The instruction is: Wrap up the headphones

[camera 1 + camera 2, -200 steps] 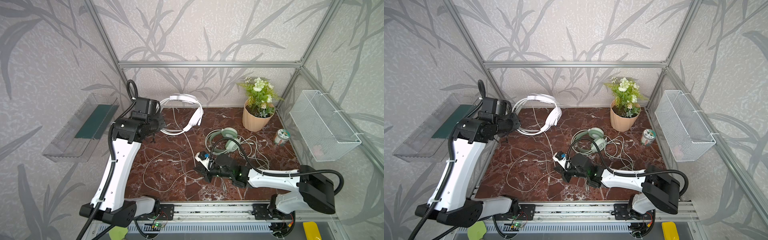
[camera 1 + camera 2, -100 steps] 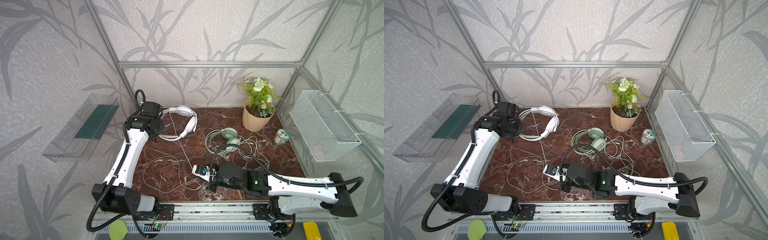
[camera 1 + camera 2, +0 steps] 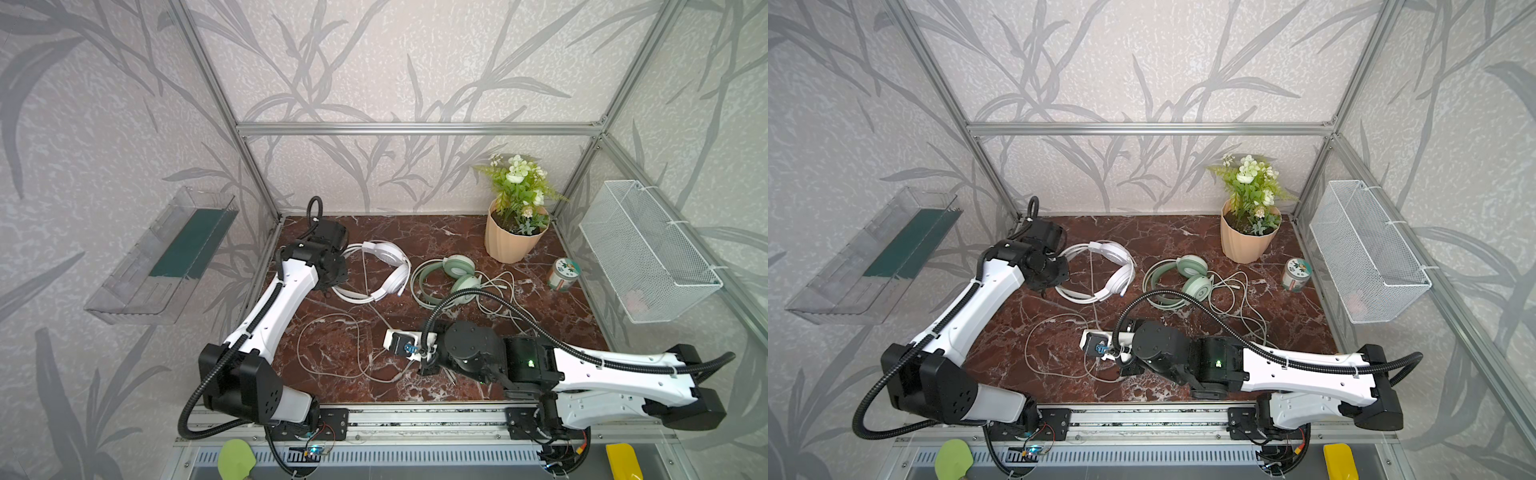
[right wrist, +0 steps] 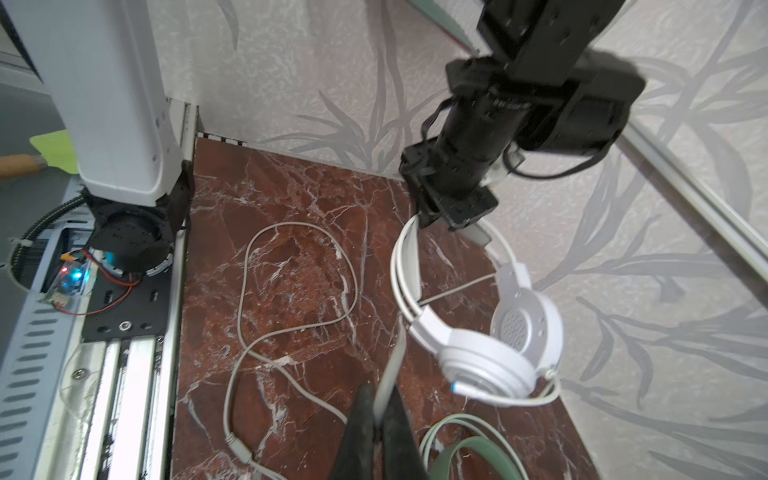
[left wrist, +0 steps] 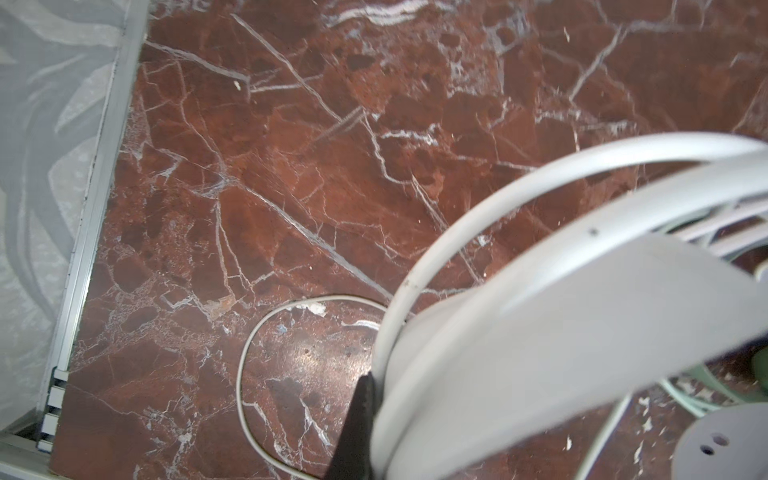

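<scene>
The left gripper (image 4: 436,220) jaws clamp glossy white plastic headphones (image 4: 486,361) by the curved headband; right gripper (image 4: 379,392) jaws pinch thin pale cable (image 4: 395,353).

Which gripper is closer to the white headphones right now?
Left. The left gripper is clamped on the headband of the white headphones; the right gripper is apart from them, out in front, pinching a thin cable.

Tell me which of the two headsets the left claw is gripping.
The white headset: the left claw is pinched shut on its headband. The mint green headset lies free, with no claw on it, nearer the flower pot.
</scene>
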You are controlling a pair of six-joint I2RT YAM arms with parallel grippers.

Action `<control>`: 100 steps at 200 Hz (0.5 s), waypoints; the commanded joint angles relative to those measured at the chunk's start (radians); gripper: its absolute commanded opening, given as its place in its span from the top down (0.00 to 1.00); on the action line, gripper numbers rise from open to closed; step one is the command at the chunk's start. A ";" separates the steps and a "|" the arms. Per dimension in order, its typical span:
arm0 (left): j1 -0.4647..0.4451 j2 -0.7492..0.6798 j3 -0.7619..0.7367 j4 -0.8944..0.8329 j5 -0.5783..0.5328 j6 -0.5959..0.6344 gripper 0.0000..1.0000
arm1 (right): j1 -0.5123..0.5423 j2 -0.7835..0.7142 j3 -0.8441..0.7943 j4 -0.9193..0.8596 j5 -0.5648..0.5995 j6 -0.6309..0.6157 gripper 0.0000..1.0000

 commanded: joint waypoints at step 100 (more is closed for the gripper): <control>-0.161 -0.273 -0.270 0.040 -0.099 0.153 1.00 | -0.271 0.098 0.271 -0.013 -0.002 -0.160 1.00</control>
